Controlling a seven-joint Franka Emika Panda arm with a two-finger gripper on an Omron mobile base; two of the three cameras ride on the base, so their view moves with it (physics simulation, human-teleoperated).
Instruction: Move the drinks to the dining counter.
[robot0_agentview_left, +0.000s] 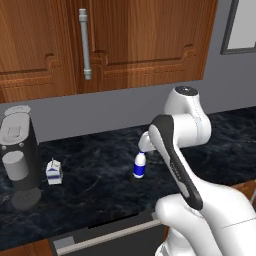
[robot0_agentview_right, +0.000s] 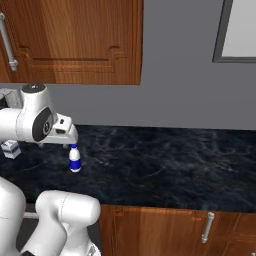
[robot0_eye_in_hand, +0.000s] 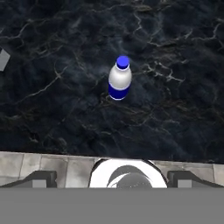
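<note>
The bottle (robot0_eye_in_hand: 119, 79) stands upright on the black surface (robot0_eye_in_hand: 175, 43), ahead of the hand (robot0_eye_in_hand: 112, 177), which hangs with fingers spread wide, gripping nothing. The carton (robot0_agentview_left: 54, 171) sits well apart from the bottle, beside the coffee machine (robot0_agentview_left: 19, 155).

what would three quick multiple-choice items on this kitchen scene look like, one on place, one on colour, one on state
1. Where does the small bottle stand?
A. on the black counter
B. inside a cupboard
C. on the floor

2. What colour is the bottle's cap?
A. red
B. blue
C. green

3. How is the gripper now?
A. shut on the bottle
B. shut on the carton
C. open, holding nothing

Answers: 1 A, the bottle stands upright on the dark marble top; 2 B, the hand view shows a blue cap; 3 C, the jaws stand wide apart, while the carton sits untouched beside the coffee machine.
</note>
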